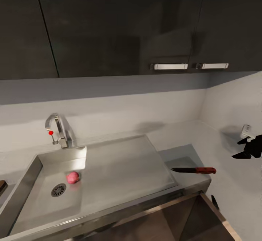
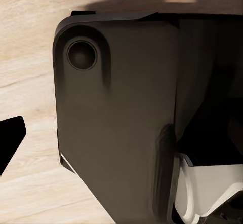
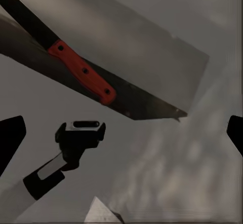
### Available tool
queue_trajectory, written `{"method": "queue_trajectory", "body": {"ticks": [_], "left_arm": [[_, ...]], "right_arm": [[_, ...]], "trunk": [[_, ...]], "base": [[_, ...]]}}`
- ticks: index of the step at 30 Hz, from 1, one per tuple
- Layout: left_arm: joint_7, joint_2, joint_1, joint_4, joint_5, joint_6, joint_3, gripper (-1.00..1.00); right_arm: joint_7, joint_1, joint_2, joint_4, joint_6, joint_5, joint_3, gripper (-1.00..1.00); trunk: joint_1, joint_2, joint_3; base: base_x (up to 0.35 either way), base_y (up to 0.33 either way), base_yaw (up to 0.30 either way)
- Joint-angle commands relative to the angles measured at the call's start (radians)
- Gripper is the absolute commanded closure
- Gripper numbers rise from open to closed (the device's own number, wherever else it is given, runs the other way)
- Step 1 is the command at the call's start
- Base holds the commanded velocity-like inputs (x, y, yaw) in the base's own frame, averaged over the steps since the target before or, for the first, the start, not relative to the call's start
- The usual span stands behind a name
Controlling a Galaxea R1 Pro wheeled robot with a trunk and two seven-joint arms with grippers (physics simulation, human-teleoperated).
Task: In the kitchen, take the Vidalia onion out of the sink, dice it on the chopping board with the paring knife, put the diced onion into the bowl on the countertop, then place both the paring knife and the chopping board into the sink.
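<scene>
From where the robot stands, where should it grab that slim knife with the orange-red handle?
Probably by the orange-red handle, coming down from above. The slim dark-bladed knife lies flat on the glossy grey countertop, handle pointing toward the open right gripper, blade toward the grey metal sink.

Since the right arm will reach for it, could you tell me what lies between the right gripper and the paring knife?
Nothing: in the head view, only bare wall and countertop separate the right gripper from the paring knife.
</scene>
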Motion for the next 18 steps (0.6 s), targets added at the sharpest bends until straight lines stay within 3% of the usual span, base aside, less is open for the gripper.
{"method": "queue_trajectory", "body": {"ticks": [1,9,10,13,14,18], "left_arm": [[0.000,0.000,0.000,-0.002,0.001,-0.001,0.001,-1.00],[0.000,0.000,0.000,-0.002,0.001,-0.001,0.001,-1.00],[0.000,0.000,0.000,-0.002,0.001,-0.001,0.001,-1.00],[0.000,0.000,0.000,-0.002,0.001,-0.001,0.001,-1.00],[0.000,0.000,0.000,-0.002,0.001,-0.001,0.000,-1.00],[0.000,0.000,0.000,-0.002,0.001,-0.001,-0.001,-1.00]], "right_arm": [[0.001,-0.002,-0.001,-0.001,0.008,-0.003,0.004,-1.00],[-0.002,-0.002,0.006,-0.001,0.008,-0.004,0.007,-1.00],[-0.002,-0.002,0.017,-0.001,0.007,-0.004,0.012,-1.00],[-0.002,-0.002,0.082,-0.001,0.009,0.000,0.026,-1.00],[-0.015,-0.002,0.120,-0.001,0.011,0.029,0.039,-1.00],[-0.076,-0.002,0.204,-0.001,0.041,0.159,0.055,-1.00]], "trunk": [[0.000,-0.001,-0.001],[0.000,-0.001,-0.001],[0.000,-0.001,-0.001],[0.000,-0.001,-0.001],[0.000,-0.001,-0.001],[0.000,-0.001,-0.001]], "base": [[0.000,-0.075,0.000],[0.000,-0.017,0.000],[0.000,0.000,0.000],[0.000,0.000,0.000],[0.000,0.000,0.000],[0.000,0.000,0.000]]}}
